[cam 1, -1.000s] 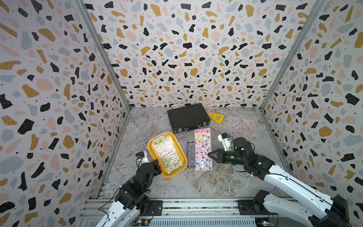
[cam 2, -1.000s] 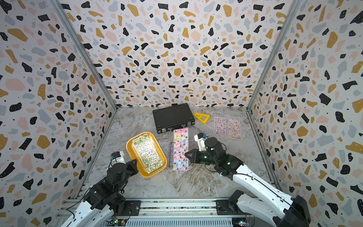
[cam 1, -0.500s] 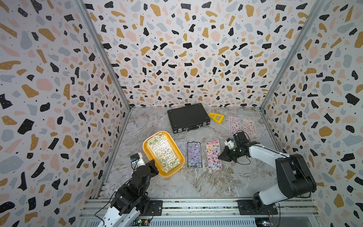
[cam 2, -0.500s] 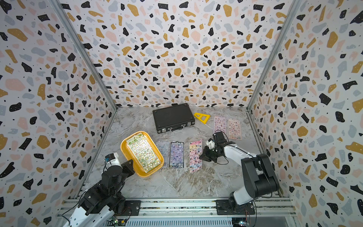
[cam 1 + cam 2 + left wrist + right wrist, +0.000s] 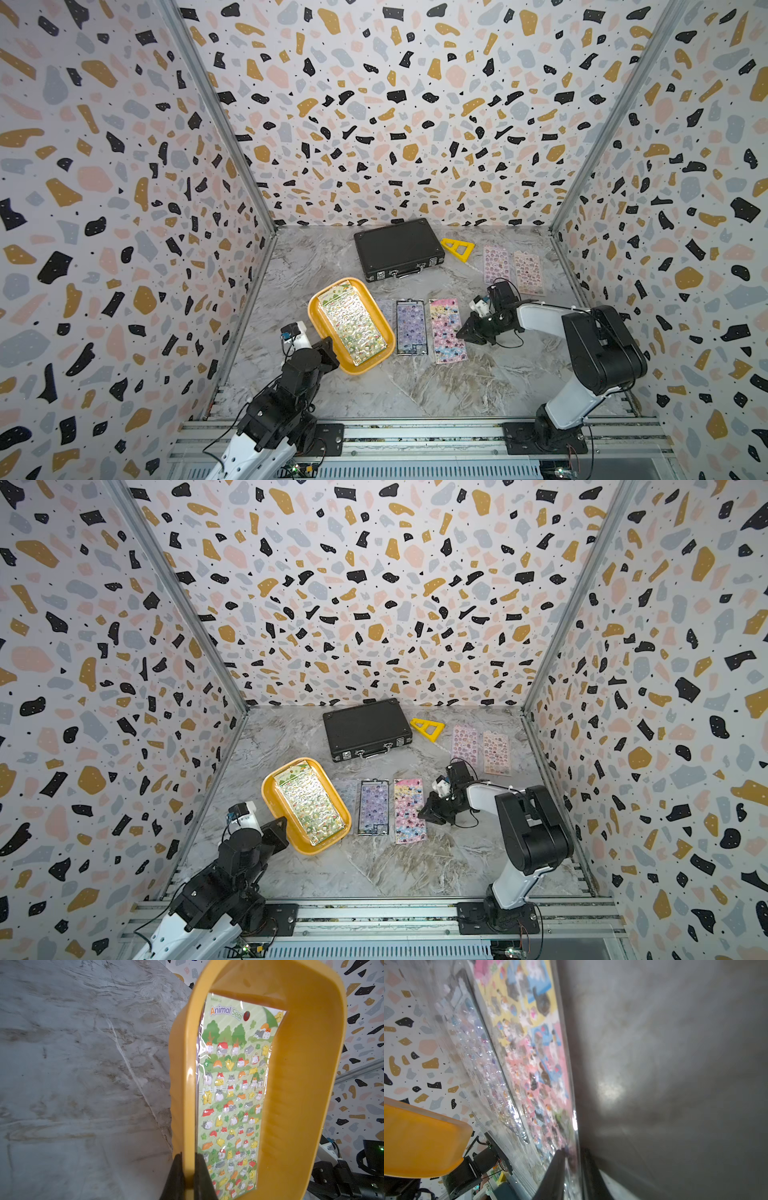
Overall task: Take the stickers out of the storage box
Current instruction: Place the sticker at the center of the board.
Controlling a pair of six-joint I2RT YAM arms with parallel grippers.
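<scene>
Nearest me, my left jaws are clamped on the near left rim of the storage box [image 5: 365, 368]. The left wrist view shows one finger inside the wall [image 5: 301, 1084] and one outside. The box is held up off the desk [image 5: 415, 390] with a green sheet of stickers [image 5: 353, 328] lying in it. Just right of it, a purple sheet [image 5: 410, 327] and a pink sheet [image 5: 446, 330] lie flat. My right jaws stand slightly apart, with the pink sheet's right edge between them. Farther back lie two more pink sheets [image 5: 496, 264], a yellow ruler [image 5: 457, 249] and a black briefcase [image 5: 397, 247].
</scene>
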